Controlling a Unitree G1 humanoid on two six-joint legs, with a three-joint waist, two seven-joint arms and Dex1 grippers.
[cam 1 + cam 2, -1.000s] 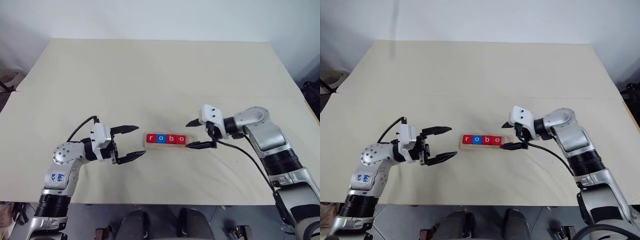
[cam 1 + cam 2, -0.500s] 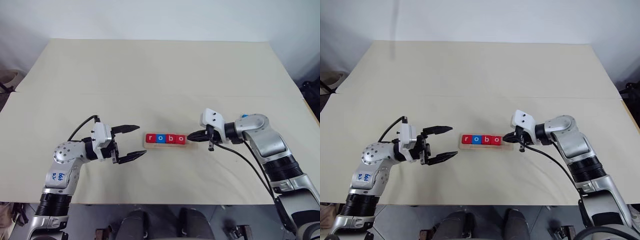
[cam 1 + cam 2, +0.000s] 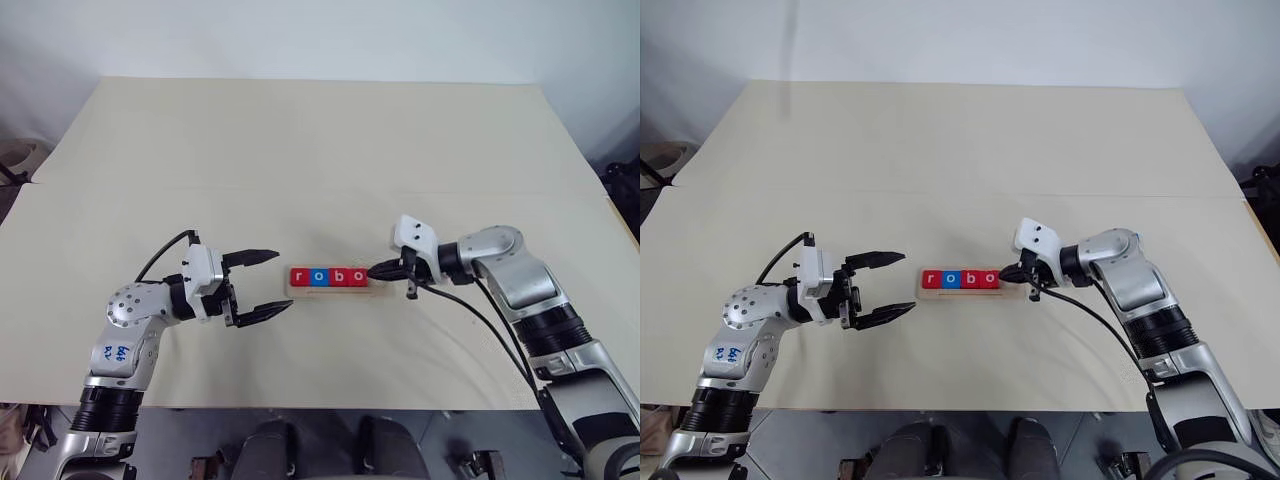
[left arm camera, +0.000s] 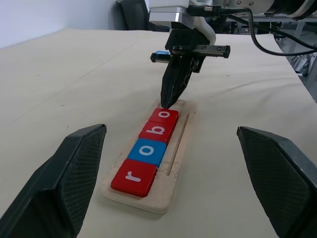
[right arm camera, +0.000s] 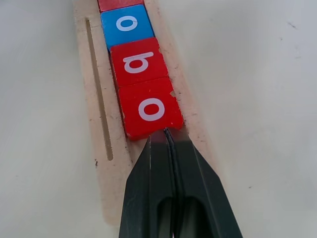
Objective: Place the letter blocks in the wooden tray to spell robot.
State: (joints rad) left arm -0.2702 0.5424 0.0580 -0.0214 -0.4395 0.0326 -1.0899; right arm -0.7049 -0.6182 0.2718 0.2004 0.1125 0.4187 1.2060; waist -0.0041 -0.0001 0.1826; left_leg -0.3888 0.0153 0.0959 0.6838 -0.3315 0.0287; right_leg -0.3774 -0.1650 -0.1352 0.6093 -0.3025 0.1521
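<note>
So r-o-b-o sits in the wooden tray (image 4: 174, 163), centre frame. Right gripper (image 5: 168, 136), pinched empty, nudges the last red o (image 5: 150, 109); left gripper (image 3: 262, 284) waits spread. Next: fetch t, probably.

In the right wrist view, the red r block (image 5: 120, 4) at the far end of the wooden tray (image 5: 94, 163) is being cut off by the picture's edge, its letter out of sight. The right gripper (image 5: 167, 133) is covering the tray's near end, and its closed tips are touching the last o block (image 5: 149, 108).
</note>
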